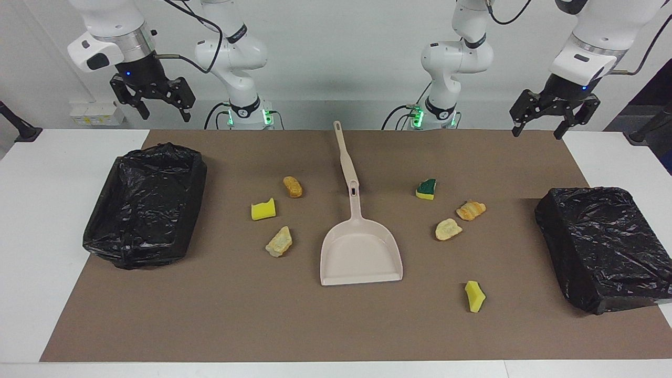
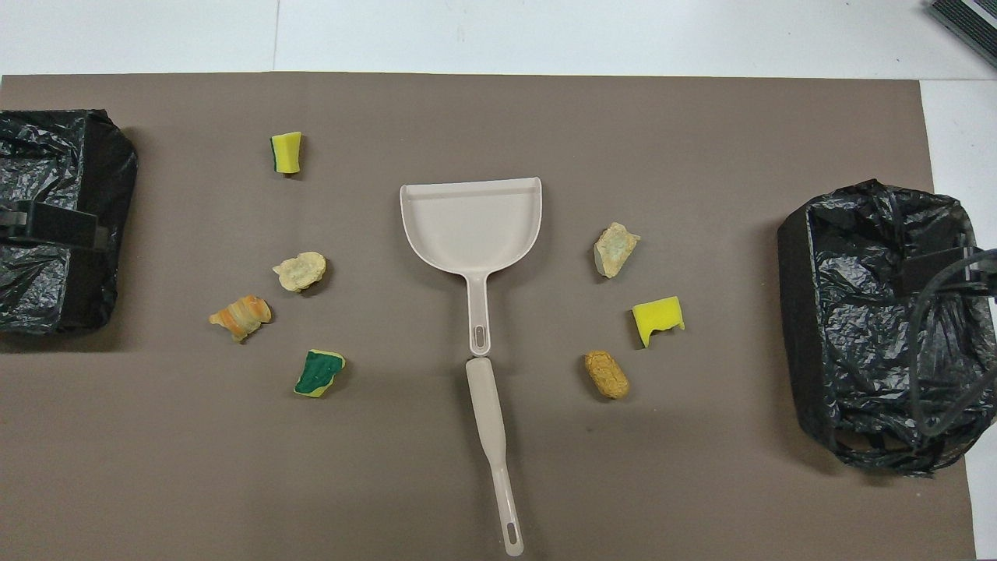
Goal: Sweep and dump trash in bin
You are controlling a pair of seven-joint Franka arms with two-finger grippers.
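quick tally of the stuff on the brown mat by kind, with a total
sponge pieces: 3
bread-like lumps: 4
dustpan: 1
beige stick beside the dustpan's handle: 1
black-bagged bins: 2
total: 11

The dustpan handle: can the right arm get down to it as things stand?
Probably yes. The right gripper hangs open above the table edge near the open bin, holding nothing. The dustpan lies flat mid-table, its handle pointing toward the robots, with no trash touching it.
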